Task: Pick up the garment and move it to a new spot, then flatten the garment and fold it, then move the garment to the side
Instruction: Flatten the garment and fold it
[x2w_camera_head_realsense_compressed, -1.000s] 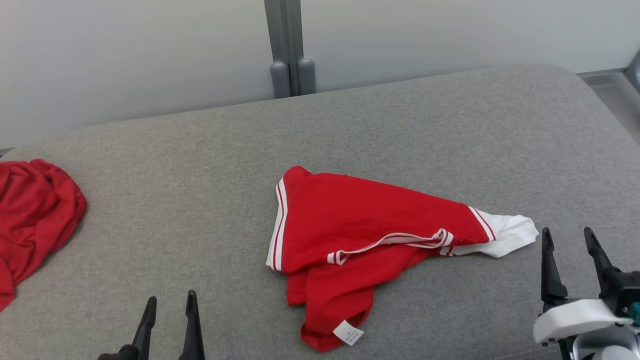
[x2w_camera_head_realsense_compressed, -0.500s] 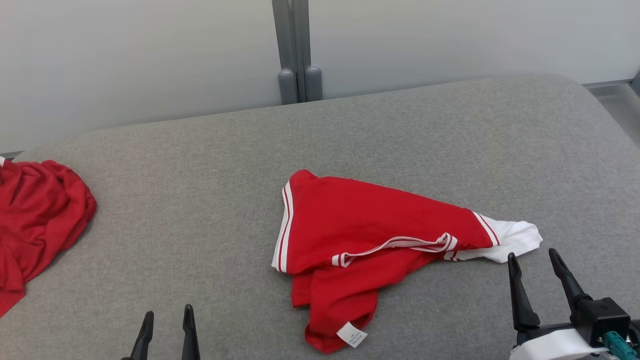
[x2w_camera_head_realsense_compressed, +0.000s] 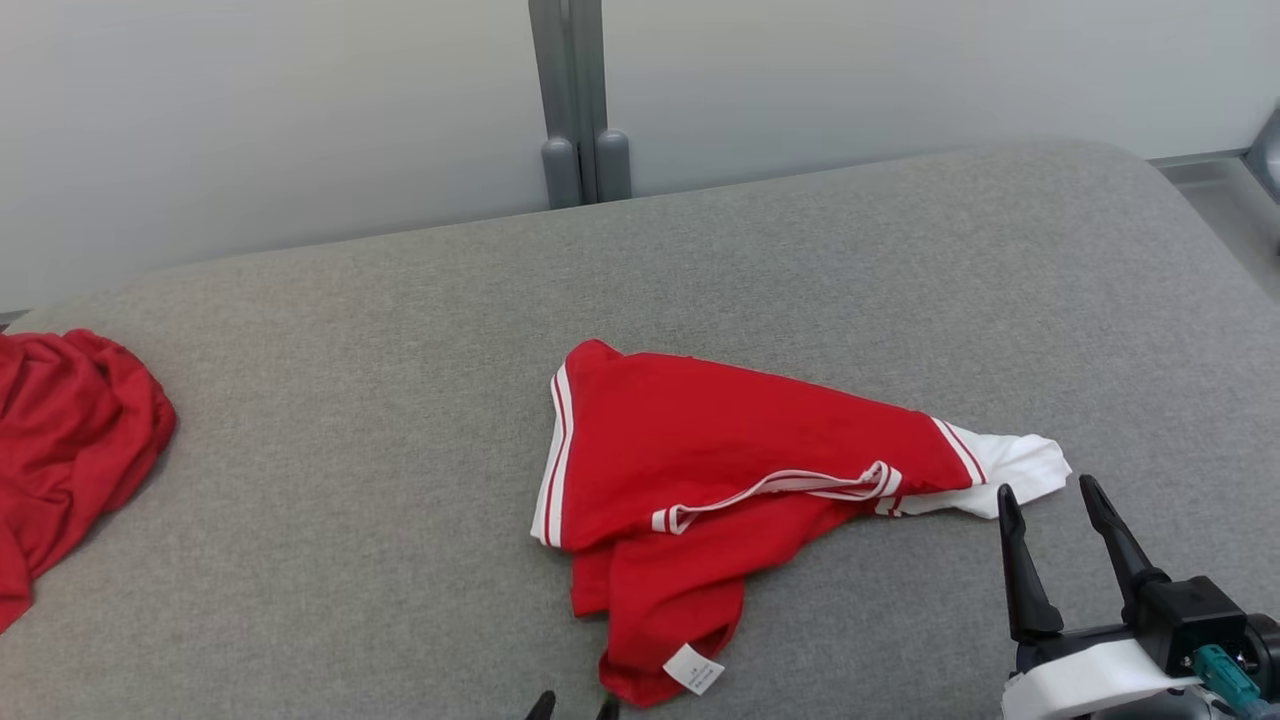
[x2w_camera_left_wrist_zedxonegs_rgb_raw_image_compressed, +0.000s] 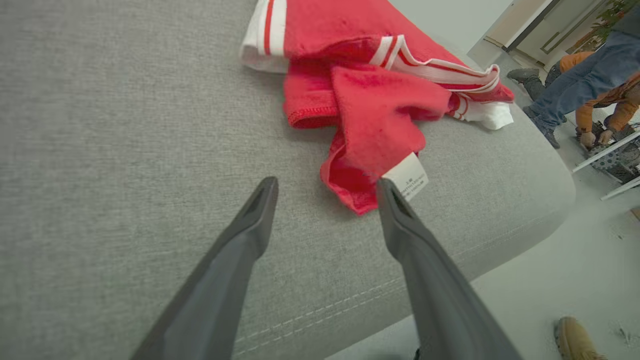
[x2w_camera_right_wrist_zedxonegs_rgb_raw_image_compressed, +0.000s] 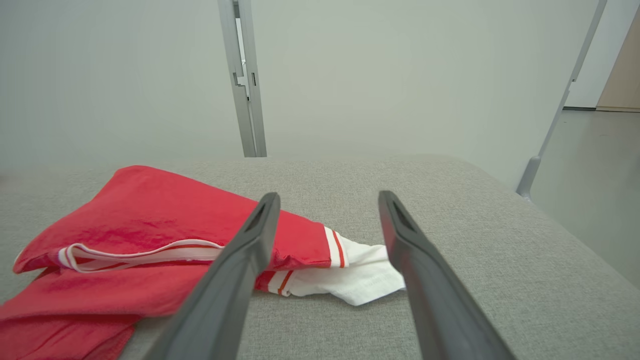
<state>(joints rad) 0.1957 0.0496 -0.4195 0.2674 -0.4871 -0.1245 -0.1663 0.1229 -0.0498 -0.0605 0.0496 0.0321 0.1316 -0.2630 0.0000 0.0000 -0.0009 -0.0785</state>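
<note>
The garment (x2w_camera_head_realsense_compressed: 720, 470) in the middle of the frame is showing as soft red cloth, matt and lightly creased, with white striped trim and a smooth white label (x2w_camera_head_realsense_compressed: 694, 668). It is lying on a grey cushion (x2w_camera_head_realsense_compressed: 350, 400) whose cloth cover is looking coarse-woven and matt. At the lower right, the right gripper (x2w_camera_head_realsense_compressed: 1045, 487) is presenting matt dark plastic-looking fingers (x2w_camera_head_realsense_compressed: 1018, 590) above a smooth, faintly glossy white shell (x2w_camera_head_realsense_compressed: 1090, 680), while the grey post (x2w_camera_head_realsense_compressed: 570, 100) at the top is looking like dull metal against a smooth matt wall (x2w_camera_head_realsense_compressed: 250, 120).
</note>
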